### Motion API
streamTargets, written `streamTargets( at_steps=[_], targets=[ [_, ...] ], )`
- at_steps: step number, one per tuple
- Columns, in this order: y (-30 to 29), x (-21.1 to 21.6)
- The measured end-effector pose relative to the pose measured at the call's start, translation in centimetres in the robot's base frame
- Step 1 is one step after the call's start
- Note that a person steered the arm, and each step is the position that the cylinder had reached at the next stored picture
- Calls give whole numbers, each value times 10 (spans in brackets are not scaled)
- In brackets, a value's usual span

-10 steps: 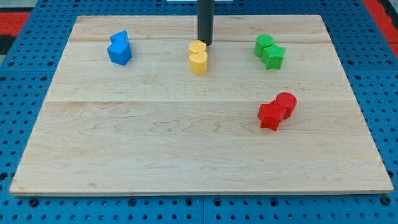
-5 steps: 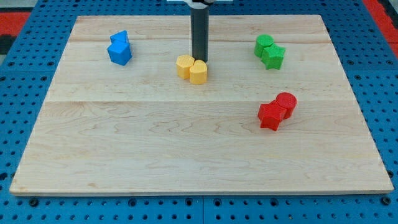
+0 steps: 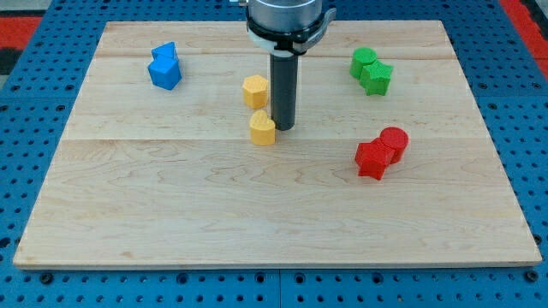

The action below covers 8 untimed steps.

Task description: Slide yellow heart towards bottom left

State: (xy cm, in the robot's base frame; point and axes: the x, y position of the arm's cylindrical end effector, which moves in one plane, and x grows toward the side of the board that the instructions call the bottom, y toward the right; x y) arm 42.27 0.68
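My tip point(image 3: 283, 128) stands on the wooden board point(image 3: 171, 197) just above the middle. It touches the right side of a yellow block point(image 3: 263, 130) that looks like the heart. A second yellow block point(image 3: 254, 91), roughly hexagonal, lies a short way above it, left of my rod, apart from the first.
Two blue blocks point(image 3: 164, 68) sit together at the view's top left. Two green blocks point(image 3: 370, 71), one a star, sit at the top right. A red pair point(image 3: 381, 151), one a cylinder, lies right of the middle.
My tip has moved down the board from the top edge. It split the yellow pair, leaving the hexagonal block behind and pushing the other one down and slightly left.
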Motion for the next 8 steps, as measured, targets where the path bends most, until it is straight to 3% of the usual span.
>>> streamTargets(
  at_steps=[5, 8],
  targets=[
    [-101, 9],
    [-112, 2]
  ],
)
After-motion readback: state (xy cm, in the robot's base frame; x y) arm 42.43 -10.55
